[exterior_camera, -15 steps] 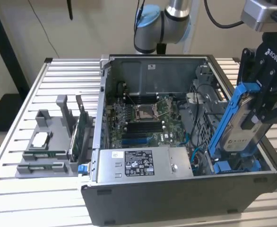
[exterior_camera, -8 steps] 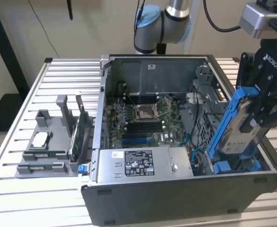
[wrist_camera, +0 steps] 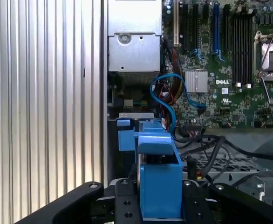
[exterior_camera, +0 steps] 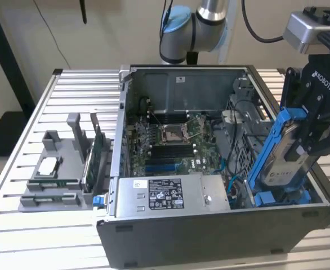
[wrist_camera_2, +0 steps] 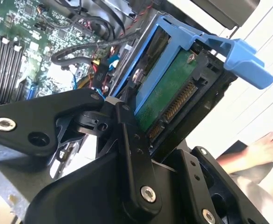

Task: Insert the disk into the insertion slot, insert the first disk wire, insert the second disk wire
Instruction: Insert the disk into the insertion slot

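Clamping the disk (exterior_camera: 284, 158), gripper (exterior_camera: 307, 142) clenched on both sides, tilted over PC case (exterior_camera: 210, 239).

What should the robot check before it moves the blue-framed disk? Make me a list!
1. Grip: ok. The hand is shut on the disk.
2. Disk in the insertion slot: not ok. It hangs tilted over the computer case, at the exterior view's right.
3. Lined up with the slot: cannot tell.
4. Wires out of the way: cannot tell. Black wires lie inside the case near the disk.
5. Disk's connector free: ok. Nothing is plugged into it.
6. People clear: cannot tell. A person's hand is beyond the disk in the second wrist view.
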{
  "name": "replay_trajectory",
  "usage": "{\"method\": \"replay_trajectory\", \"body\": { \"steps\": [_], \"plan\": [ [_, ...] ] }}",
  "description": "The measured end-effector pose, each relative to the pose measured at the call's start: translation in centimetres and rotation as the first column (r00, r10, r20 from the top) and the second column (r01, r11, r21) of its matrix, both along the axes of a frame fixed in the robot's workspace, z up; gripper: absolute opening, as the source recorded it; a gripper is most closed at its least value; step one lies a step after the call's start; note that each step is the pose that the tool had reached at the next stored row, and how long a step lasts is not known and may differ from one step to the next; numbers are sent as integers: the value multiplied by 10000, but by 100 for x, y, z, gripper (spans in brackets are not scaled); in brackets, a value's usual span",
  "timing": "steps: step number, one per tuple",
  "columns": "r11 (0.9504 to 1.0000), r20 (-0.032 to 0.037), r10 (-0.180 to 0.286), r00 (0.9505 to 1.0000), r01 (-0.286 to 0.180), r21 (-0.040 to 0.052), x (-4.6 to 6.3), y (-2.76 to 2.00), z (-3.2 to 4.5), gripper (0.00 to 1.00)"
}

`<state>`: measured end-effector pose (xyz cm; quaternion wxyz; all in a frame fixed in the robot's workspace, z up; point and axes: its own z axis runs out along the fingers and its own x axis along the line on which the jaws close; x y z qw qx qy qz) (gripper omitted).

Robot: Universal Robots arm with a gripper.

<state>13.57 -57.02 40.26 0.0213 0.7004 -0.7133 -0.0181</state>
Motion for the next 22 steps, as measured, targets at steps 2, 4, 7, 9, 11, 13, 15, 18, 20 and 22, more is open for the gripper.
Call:
{"method": "replay_trajectory", "body": {
  "steps": [2, 4, 7, 9, 11, 13, 15, 18, 20, 22],
  "plan": [
    [10000, -1, 1, 10000, -1, 0, 1, 0, -34, 33],
    [10000, -1, 1, 10000, -1, -1, 1, 0, -63, 33],
    [10000, -1, 1, 10000, -1, -2, 1, 1, -95, 33],
    [10000, 0, 1, 10000, -1, -1, 1, 0, -101, 33],
    [10000, 0, 1, 10000, -1, -1, 0, 0, -104, 33],
    [10000, 0, 1, 10000, -1, -1, 1, 0, -105, 33],
    [10000, 0, 1, 10000, -1, -1, 1, 0, -105, 33],
    [10000, -1, 1, 10000, -1, 0, 1, 0, -109, 33],
    [10000, -1, 0, 10000, 0, 1, 0, 0, -121, 33],
    [10000, 0, 1, 10000, -1, 0, 1, 0, -142, 33]
  ]
}}
